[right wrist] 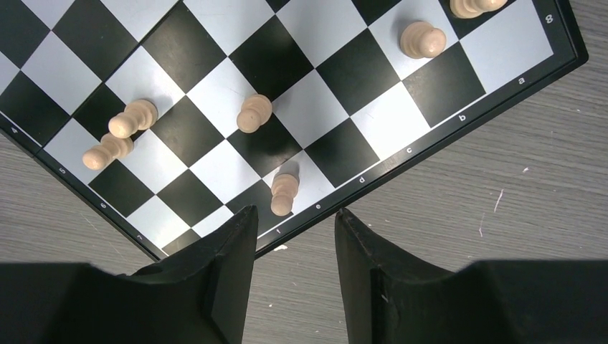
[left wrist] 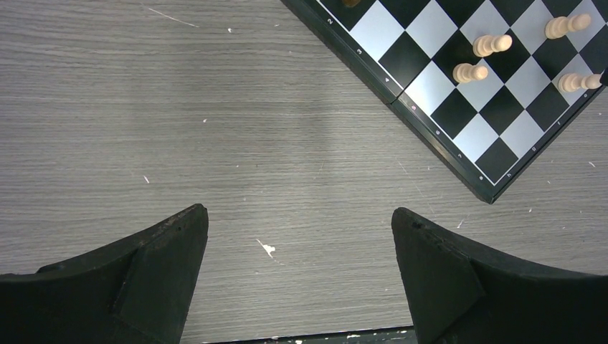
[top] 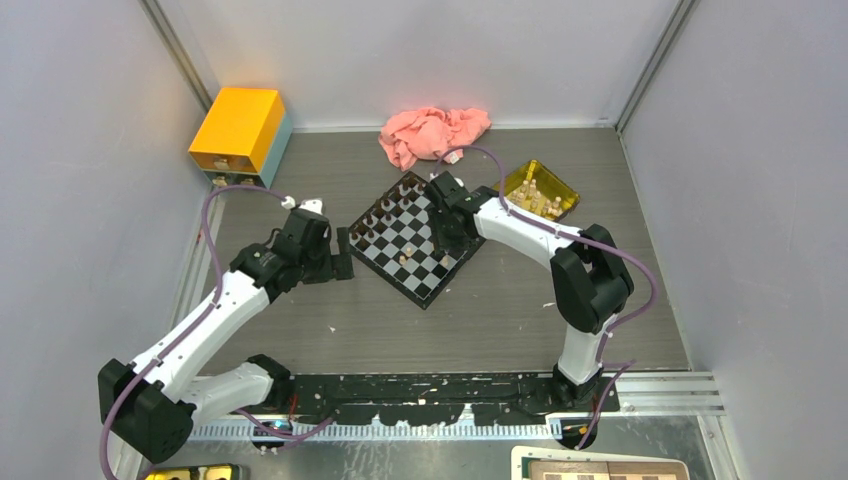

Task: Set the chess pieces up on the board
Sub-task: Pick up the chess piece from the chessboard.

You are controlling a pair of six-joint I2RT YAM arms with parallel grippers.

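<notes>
The black-and-grey board (top: 421, 281) lies turned like a diamond mid-table. Dark brown pieces (top: 387, 208) stand along its far-left edge. Several pale pieces (top: 407, 256) stand scattered on its near half. My left gripper (top: 345, 257) is open and empty over bare table left of the board (left wrist: 459, 107); the left wrist view shows pale pieces (left wrist: 492, 45) at its upper right. My right gripper (top: 447, 246) is open and empty above the board's near-right edge (right wrist: 401, 161). A pale pawn (right wrist: 284, 193) stands just beyond its fingertips (right wrist: 244, 222). Other pale pieces (right wrist: 254, 113) stand farther in.
A yellow see-through tray (top: 556, 183) with more pale pieces sits right of the board. A pink cloth (top: 432, 135) lies behind the board. A yellow box (top: 240, 130) stands at the far left corner. Grey walls close in the table's sides.
</notes>
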